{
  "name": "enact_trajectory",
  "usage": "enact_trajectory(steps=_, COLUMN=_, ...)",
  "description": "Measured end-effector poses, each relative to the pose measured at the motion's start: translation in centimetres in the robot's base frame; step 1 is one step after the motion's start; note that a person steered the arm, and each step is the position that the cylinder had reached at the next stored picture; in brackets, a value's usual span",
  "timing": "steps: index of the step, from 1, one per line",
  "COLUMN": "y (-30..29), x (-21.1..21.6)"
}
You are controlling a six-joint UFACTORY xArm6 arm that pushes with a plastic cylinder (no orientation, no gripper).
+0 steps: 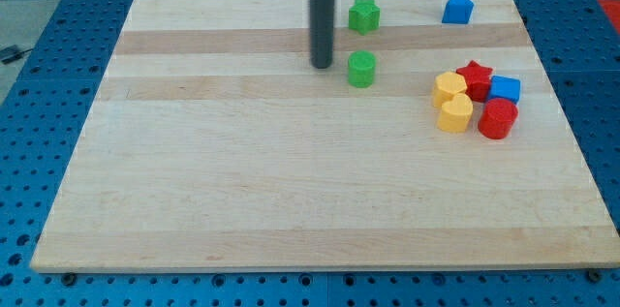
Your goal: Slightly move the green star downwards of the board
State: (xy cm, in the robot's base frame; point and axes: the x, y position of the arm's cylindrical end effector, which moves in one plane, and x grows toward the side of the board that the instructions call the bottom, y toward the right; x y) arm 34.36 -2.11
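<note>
My tip (322, 65) sits on the board (291, 200) just left of the green cylinder (361, 69), green star (364, 16) up-right near top edge, untouched; bare rod, no jaws.

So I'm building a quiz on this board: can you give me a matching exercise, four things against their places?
Things:
1. green star block
2. green cylinder block
3. blue house-shaped block
4. my tip

Places:
A. view's top right, alone
B. just left of the green cylinder
C. directly below the green star
D. top edge, right of the rod

Pairs: 1-D, 2-C, 3-A, 4-B
</note>
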Motion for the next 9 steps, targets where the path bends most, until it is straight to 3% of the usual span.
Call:
enact_trajectory(steps=1, y=-2.9, x=-2.5)
enact_trajectory(steps=2, y=-3.8, x=-9.0)
enact_trajectory(steps=3, y=0.2, x=-14.2)
enact_trajectory(steps=4, y=5.3, x=-15.1)
enact_trajectory(steps=7, y=6.0, x=-6.5)
enact_trajectory(steps=9, y=7.4, x=-15.2)
